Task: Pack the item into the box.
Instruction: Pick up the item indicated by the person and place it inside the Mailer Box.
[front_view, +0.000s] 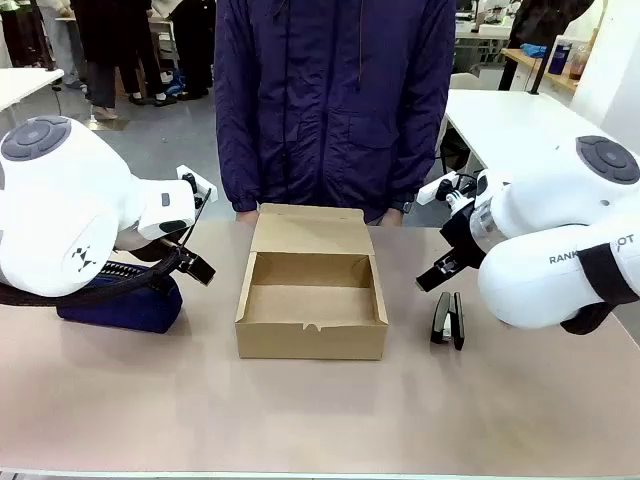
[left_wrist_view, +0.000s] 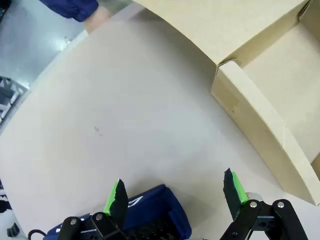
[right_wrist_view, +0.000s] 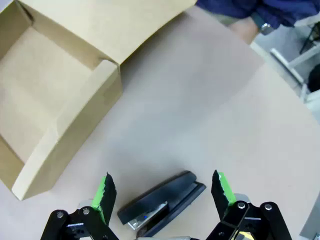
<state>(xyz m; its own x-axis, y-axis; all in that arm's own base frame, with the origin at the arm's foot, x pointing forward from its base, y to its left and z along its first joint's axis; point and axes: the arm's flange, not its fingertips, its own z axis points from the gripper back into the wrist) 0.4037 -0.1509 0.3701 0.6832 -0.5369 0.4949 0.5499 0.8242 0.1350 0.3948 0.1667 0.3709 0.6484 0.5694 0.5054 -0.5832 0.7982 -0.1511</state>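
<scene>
The brown cardboard box (front_view: 311, 325) stands open at the table's middle, its lid flap (front_view: 310, 230) folded back toward the person, and nothing lies inside it. The item, a dark navy pouch (front_view: 125, 303), lies on the table left of the box, partly under my left arm. My left gripper (front_view: 200, 255) hangs open just above the pouch's right end; in the left wrist view the pouch (left_wrist_view: 155, 215) sits low between the gripper's (left_wrist_view: 175, 192) spread fingers, with the box (left_wrist_view: 260, 120) off to the right. My right gripper (front_view: 432, 270) is open over the stapler, right of the box.
A slim black stapler (front_view: 447, 320) lies right of the box, below my right gripper (right_wrist_view: 162, 192) in the right wrist view, where the stapler (right_wrist_view: 162, 202) is close to the box (right_wrist_view: 65, 115). A person in a dark jacket (front_view: 335, 100) stands at the far edge, hands (left_wrist_view: 97, 17) resting there.
</scene>
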